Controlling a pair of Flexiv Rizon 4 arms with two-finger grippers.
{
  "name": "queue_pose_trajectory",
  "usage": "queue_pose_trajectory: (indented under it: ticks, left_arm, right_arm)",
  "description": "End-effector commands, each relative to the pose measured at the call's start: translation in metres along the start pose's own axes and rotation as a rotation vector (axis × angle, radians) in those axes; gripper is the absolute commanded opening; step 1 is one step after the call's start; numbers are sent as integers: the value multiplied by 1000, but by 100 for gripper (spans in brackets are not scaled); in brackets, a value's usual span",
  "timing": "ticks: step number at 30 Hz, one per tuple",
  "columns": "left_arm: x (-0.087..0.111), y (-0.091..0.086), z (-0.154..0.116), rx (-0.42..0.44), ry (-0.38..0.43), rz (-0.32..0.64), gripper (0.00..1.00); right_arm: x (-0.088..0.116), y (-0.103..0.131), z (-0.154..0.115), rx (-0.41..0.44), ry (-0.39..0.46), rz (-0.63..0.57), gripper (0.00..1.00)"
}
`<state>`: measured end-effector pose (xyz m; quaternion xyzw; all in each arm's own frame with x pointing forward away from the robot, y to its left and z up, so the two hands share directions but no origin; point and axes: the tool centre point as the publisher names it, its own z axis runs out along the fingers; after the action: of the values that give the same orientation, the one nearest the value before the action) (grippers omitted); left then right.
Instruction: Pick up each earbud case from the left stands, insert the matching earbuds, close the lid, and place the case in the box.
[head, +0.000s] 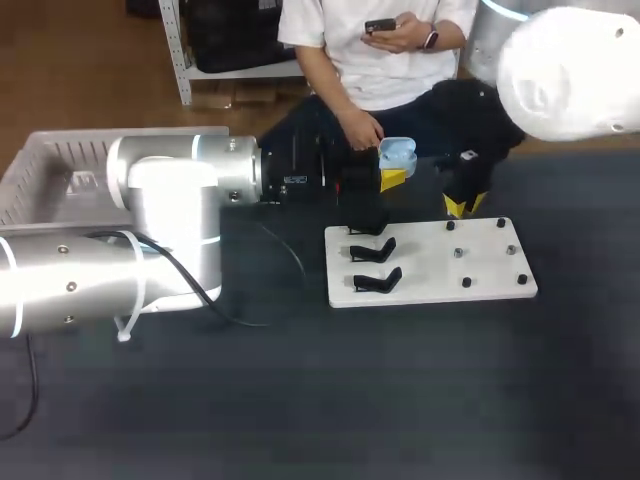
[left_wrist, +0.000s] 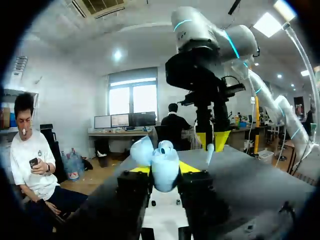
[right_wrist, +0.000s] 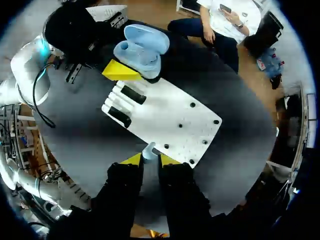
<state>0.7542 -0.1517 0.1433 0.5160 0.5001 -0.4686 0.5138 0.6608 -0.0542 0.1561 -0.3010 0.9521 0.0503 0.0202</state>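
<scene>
Basically, upper middle of the head view: left pincer (head: 393, 178) was closed on the pale blue case (head: 397, 155), lid open, held up off the tabletop (head: 300, 400) just past the far edge of the white board (head: 430, 262). Right pincer (right_wrist: 151, 160), to the right of it over the board's far edge, had its yellow tips nearly together w/ a small pale blue earbud (right_wrist: 148, 150) pinched btwn them, near the case but apart. Three black stands (head: 375, 252) sat on the board's left side. White box (head: 45, 170) at far left, partly hidden by the left arm.
</scene>
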Motion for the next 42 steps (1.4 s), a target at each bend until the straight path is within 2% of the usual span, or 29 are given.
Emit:
queue_pose_trajectory:
  ticks: [1,5,11,24,31,42]
  left_arm:
    - [1,-1,0,-5,-6,5,0]
    - [1,-1,0,-5,-6,5,0]
    - [1,-1,0,-5,-6,5,0]
    - [1,-1,0,-5,-6,5,0]
    - [1,-1,0,-5,-6,5,0]
    - [1,-1,0,-5,-6,5,0]
  right_arm:
    - [-4,13,-26,25,-8,14,0]
    - [-10,22,-45,32,-61,-20,0]
    - [-31,30,-64,48,-116,-30,0]
    - [-82,32,-58,37,-186,-14,0]
    - [-92,33,-50,29,-178,-6,0]
    - [-95,27,-53,15,-207,48,0]
